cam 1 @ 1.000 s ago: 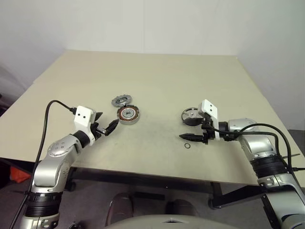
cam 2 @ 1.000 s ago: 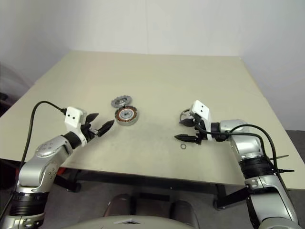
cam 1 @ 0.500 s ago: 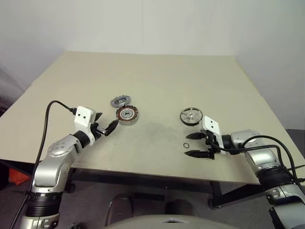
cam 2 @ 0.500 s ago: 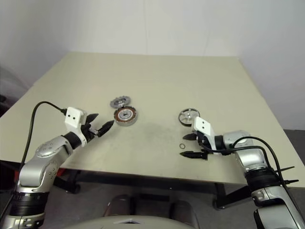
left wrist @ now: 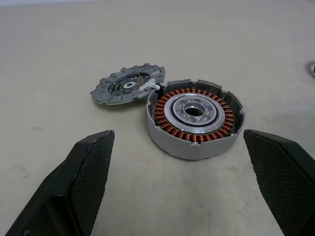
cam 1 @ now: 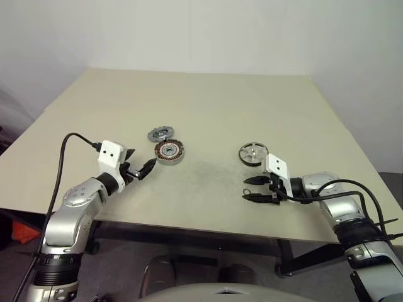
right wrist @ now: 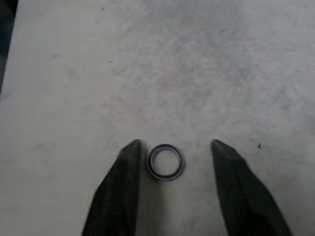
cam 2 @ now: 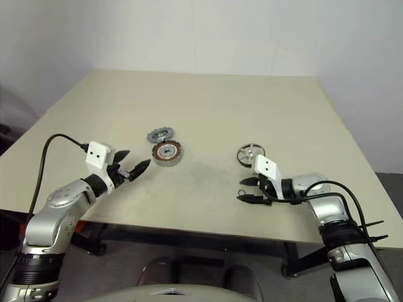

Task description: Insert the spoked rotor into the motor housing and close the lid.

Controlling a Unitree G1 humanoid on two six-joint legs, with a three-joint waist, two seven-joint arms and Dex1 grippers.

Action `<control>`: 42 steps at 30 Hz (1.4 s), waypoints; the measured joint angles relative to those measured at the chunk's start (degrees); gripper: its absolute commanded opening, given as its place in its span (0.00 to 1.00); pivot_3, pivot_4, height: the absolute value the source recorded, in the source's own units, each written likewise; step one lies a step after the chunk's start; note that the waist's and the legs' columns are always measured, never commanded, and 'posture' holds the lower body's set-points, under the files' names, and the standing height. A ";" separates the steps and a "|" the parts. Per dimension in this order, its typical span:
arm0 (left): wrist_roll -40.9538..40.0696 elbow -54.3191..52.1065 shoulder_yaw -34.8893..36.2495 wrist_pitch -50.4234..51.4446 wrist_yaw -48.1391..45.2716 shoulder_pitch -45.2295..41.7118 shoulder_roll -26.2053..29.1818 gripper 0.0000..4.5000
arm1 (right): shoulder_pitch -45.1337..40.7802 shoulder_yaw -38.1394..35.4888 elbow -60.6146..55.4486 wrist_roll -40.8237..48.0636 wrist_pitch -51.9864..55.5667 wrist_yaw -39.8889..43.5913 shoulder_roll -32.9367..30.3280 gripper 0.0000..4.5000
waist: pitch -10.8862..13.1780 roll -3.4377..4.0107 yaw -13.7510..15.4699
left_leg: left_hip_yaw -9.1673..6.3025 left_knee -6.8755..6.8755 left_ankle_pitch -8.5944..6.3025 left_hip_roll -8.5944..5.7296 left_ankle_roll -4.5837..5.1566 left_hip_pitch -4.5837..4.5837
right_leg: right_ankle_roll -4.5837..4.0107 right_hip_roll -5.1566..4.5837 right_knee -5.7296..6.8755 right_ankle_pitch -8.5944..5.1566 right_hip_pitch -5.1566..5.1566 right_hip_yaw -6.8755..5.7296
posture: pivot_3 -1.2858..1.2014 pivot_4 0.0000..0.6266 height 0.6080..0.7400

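Near the table's point(cam 1: 208, 113) front edge our right gripper point(right wrist: 172, 155) straddles the ring point(right wrist: 166, 161) half open, seemingly not touching, so closing off-centre may flick it away, while our left gripper point(left wrist: 182, 147) gapes wide before the housing point(left wrist: 195, 118).

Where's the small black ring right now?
The small thin black ring lies flat on the beige table near its front edge, between the right claw's open fingers, just in front of the silver spoked rotor.

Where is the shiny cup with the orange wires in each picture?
Left eye view: motor housing left of table centre.
Right eye view: same place.
Left wrist view: centre.
Right wrist view: not in it.
Shared landmark: the lid touching the motor housing.
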 measured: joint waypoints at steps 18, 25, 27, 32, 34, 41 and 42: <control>0.10 0.35 -0.06 0.02 -0.08 -0.86 0.07 1.00 | -15.22 -1.59 -6.24 6.66 9.72 -2.05 7.60 0.58 | -0.02 0.02 -0.63 | 0.00 -0.01 0.00 0.01 0.00 -0.13 | -0.03 0.00 0.01 0.02 -0.13 0.00 | 0.52 0.00 1.00; 3.67 2.34 -1.05 -1.05 1.29 -3.07 0.50 1.00 | -18.25 -0.31 -0.40 4.84 6.01 -2.24 11.13 0.58 | -0.02 0.01 0.12 | 0.01 -0.02 -0.02 -0.01 0.03 -0.28 | -0.04 -0.01 -0.02 0.02 -0.23 -0.01 | 0.52 0.00 1.00; 4.56 3.31 -1.65 -1.12 1.90 -4.58 0.28 1.00 | -17.57 -0.11 1.39 4.27 4.36 -1.85 11.29 0.58 | -0.01 0.01 0.12 | 0.00 -0.02 -0.02 -0.01 0.02 -0.27 | -0.04 -0.01 0.00 0.02 -0.22 0.00 | 0.52 0.00 1.00; 4.64 6.07 -1.31 5.88 8.17 -12.54 -3.85 1.00 | -17.07 0.02 4.88 3.60 1.14 -1.17 12.15 0.58 | -0.01 0.01 0.02 | 0.00 0.01 0.00 -0.01 -0.02 -0.22 | -0.05 -0.01 0.07 0.03 -0.18 0.00 | 0.52 0.00 1.00; 4.11 7.32 -0.10 14.41 13.01 -16.82 -6.90 1.00 | -17.14 0.03 6.08 3.35 0.16 -1.18 12.70 0.58 | -0.01 0.00 0.01 | 0.00 0.02 0.01 -0.01 -0.03 -0.23 | -0.06 -0.01 0.08 0.03 -0.20 0.00 | 0.52 0.00 1.00; -0.15 4.74 6.88 41.19 23.71 -25.11 -14.39 1.00 | -17.04 -0.02 6.63 3.03 -0.57 -1.25 12.78 0.58 | 0.00 -0.01 0.02 | -0.01 0.03 0.02 0.00 0.01 -0.72 | -0.08 0.00 0.08 0.04 -0.73 -0.08 | 0.52 0.00 1.00; -0.12 4.09 8.71 45.67 25.26 -26.95 -15.24 1.00 | -16.84 -0.03 6.56 3.03 -0.56 -1.26 12.74 0.58 | 0.00 -0.01 0.07 | -0.02 0.06 0.04 0.00 0.05 -0.81 | -0.08 0.00 0.08 0.04 -0.80 -0.08 | 0.52 0.00 1.00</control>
